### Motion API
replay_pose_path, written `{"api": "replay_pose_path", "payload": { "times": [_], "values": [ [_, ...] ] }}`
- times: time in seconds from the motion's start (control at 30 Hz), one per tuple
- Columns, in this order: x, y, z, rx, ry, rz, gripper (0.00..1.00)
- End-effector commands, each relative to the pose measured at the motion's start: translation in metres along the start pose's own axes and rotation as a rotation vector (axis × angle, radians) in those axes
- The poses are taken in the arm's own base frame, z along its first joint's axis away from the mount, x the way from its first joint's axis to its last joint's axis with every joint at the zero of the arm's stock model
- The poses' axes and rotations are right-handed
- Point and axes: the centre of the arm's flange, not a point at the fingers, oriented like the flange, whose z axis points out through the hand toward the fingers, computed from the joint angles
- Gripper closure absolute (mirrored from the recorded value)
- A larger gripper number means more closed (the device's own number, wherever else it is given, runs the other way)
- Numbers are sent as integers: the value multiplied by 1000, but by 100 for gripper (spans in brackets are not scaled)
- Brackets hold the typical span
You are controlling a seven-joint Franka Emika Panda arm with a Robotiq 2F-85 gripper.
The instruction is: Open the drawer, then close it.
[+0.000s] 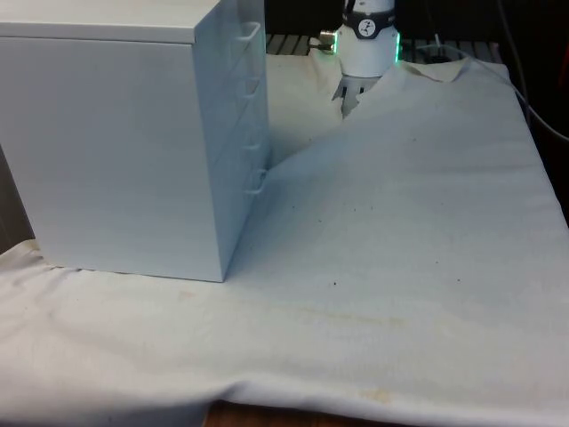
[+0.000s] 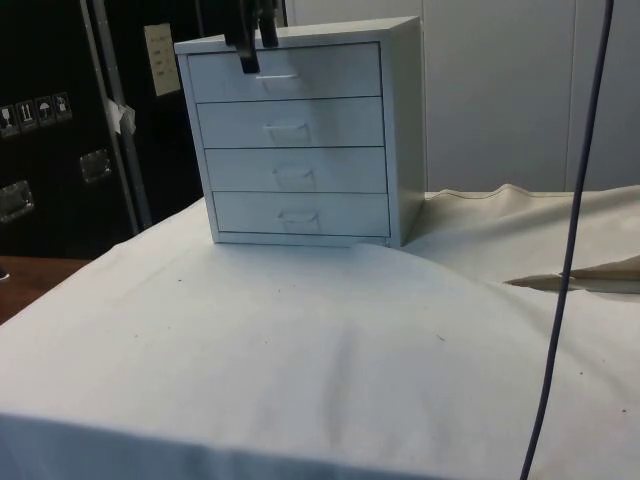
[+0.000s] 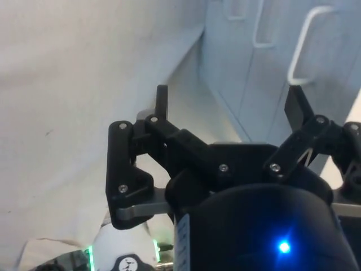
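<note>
Four shallow drawers, each with a small bracket handle, make up the face of the pale grey-white metal chest of drawers (image 2: 300, 135) that stands on the white cloth-covered table (image 2: 300, 340). All four fronts sit flush with the cabinet, so every drawer is closed. The black two-finger claw (image 2: 252, 45) hangs in front of the top drawer (image 2: 285, 72), near that drawer's upper corner on the side away from the chest's visible side panel, with its fingertips (image 2: 246, 58) reaching down over the front. The top drawer's handle (image 2: 280, 78) lies just beside the claw, a little lower and toward the middle of the front; the other three drawers are stacked below it. In the wrist view the claw (image 3: 228, 101) is spread wide, one finger (image 3: 162, 101) well apart from the other, with nothing gripped between them. A looped white handle (image 3: 307, 45) sits just beyond the far finger, though whether that finger touches it is hard to say.
</note>
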Motion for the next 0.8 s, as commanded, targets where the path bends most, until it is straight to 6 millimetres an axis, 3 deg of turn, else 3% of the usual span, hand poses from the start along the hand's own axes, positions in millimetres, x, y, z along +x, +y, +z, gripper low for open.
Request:
{"api": "replay_pose_path", "payload": {
  "times": [0.0,0.77],
  "values": [
    [1,0,3,-19,13,4,0],
    [12,2,41,-123,25,40,0]
  ]
}}
